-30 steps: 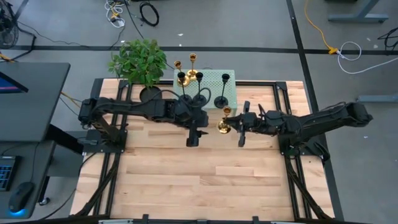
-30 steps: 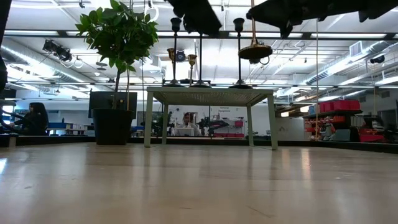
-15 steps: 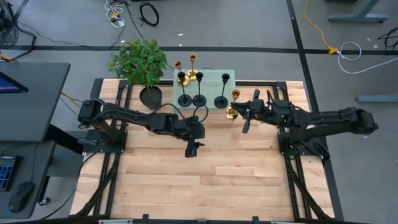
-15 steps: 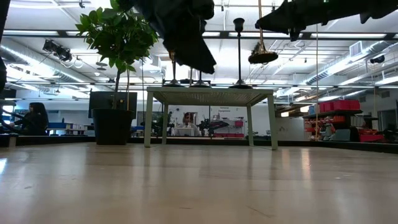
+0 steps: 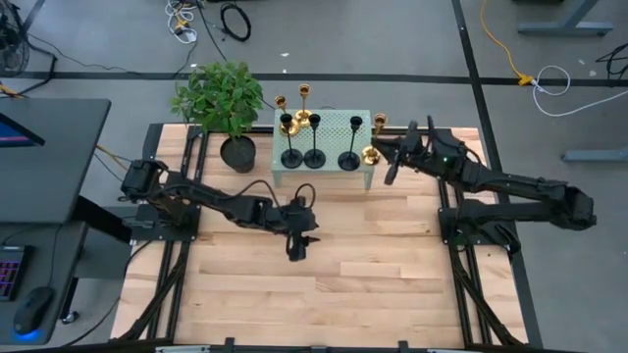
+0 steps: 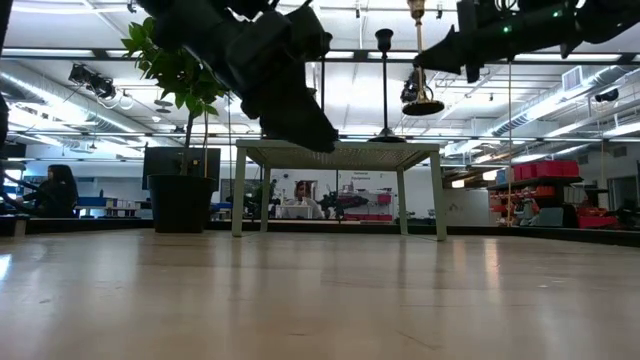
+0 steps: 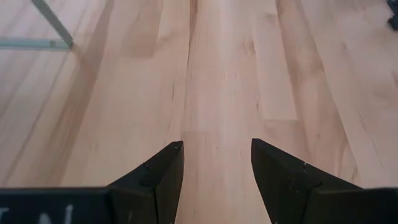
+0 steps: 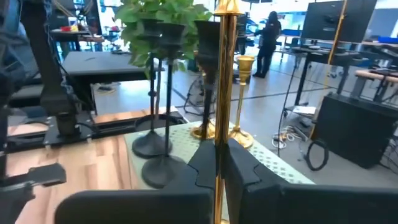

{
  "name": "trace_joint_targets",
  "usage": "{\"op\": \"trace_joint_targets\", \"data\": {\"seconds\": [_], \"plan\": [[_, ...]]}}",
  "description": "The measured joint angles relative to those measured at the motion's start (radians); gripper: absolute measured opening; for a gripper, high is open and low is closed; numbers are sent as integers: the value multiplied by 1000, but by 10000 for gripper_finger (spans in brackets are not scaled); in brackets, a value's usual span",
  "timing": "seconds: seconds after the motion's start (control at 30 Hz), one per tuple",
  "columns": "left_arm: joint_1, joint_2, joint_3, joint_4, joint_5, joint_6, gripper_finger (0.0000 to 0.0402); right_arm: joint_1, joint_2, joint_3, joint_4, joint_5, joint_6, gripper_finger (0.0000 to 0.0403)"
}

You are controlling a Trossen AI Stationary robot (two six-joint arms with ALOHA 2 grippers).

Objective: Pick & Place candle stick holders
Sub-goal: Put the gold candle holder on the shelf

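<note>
The right gripper [image 5: 385, 155], jaws clamped on a shiny gold candle stick holder's [image 8: 222, 74] thin stem, carries it upright at the three o'clock edge of the pale green perforated stand [image 5: 361, 123], presumably to set it beside the matte black holders [image 5: 314, 137], while the left gripper [image 7: 215, 171] hangs with jaws open and empty over the wooden tabletop [image 5: 324, 294].

So the worktop [image 5: 324, 284] is pale wood planks in a dark frame. At its far edge there's a little pale green stand [image 5: 334, 125] with a perforated top, sitting on thin legs. On the stand: three black holders [image 5: 314, 157] in a row along the near side, and two gold holders [image 5: 292, 108] at the far left corner. Just left of the stand, a black plant pot [image 5: 237, 153] with green leaves sits right on the wood.
</note>
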Motion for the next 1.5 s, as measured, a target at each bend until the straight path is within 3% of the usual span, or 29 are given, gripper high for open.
{"op": "trace_joint_targets", "data": {"seconds": [0.33, 0.8, 1.3, 1.5], "plan": [[-46, 0, -129, 236, -68, -18, 188, -206, 36, 0, 57, -156, 37, 1], [-61, 1, -316, 584, -75, -49, 188, -381, 325, 2, 410, -377, 137, 1], [-61, 1, -324, 595, -101, -48, 188, -395, 627, 200, 445, -418, 143, 1], [-61, 1, -324, 595, -101, -46, 188, -393, 692, 248, 446, -422, 132, 1]]}}
